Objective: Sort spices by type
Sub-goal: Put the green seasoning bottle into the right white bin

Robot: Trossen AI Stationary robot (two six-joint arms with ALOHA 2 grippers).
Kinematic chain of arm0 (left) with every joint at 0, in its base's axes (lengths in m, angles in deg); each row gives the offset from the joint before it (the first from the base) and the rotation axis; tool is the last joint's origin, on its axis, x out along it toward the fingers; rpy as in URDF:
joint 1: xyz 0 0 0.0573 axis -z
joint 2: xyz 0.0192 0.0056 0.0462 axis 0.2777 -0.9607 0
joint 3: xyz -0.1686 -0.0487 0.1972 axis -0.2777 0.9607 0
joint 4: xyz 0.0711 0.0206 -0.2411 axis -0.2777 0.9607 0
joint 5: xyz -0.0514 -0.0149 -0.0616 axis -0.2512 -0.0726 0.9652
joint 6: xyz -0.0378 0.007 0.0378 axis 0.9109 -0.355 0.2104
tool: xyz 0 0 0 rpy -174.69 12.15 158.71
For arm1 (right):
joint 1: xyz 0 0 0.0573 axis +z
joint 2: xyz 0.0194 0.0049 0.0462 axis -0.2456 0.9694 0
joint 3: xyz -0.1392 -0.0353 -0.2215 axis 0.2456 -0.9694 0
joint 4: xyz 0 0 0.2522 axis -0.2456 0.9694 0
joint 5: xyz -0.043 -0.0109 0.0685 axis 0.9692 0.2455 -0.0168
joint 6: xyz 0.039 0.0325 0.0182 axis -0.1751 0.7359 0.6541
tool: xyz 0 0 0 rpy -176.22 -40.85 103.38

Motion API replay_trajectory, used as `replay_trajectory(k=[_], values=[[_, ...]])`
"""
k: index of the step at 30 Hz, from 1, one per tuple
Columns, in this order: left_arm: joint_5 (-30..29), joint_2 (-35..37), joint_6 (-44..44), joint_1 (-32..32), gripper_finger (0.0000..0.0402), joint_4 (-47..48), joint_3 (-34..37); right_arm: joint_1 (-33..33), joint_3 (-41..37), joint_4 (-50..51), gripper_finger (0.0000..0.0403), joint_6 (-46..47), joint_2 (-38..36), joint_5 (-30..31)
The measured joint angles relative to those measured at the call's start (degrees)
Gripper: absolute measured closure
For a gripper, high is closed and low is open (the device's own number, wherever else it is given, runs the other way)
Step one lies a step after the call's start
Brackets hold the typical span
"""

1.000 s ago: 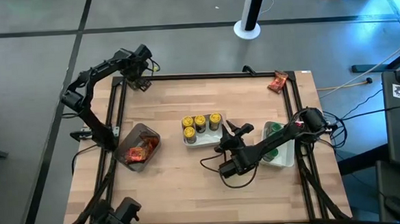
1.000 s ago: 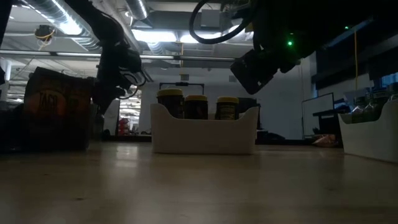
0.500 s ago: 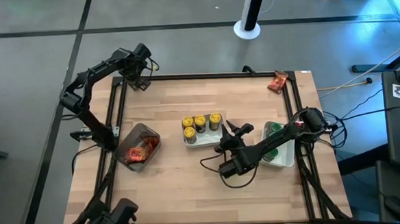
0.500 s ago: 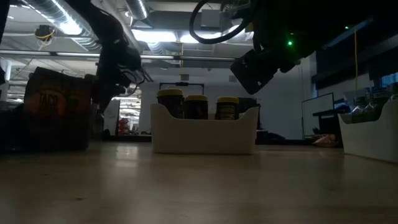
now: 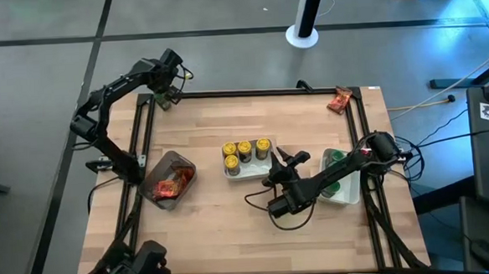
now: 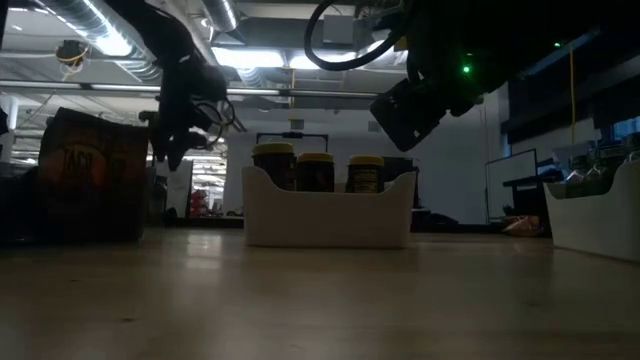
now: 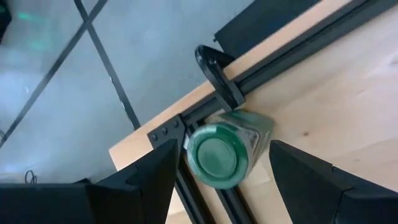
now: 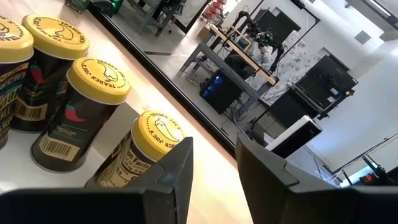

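Crowding green-lidded jar [image 7: 219, 154]: table frame [image 7: 283, 56].

In the high view, the green-lidded jar [image 5: 165, 100] is too small to make out beneath the left gripper [image 5: 168, 94]; the right arm covers part of the right tray [image 5: 347, 197].

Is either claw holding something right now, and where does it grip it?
Neither. The left gripper hangs open over a green-lidded jar; the right gripper is open and empty.

4 small dark glass jars with yellow metal lids [image 8: 97, 78] stand close together in a white tray [image 8: 18, 177], beyond the right gripper's [image 8: 211, 162] parted dark fingers.
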Motion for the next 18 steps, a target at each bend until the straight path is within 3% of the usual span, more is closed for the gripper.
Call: replay_trajectory(k=[18], values=[[-4.61, -5.73, -1.37, 0.62, 0.0165, 0.64, 0.36, 0.00, 0.00, -0.13, 0.0282, 0.02, 0.00, -0.22]])
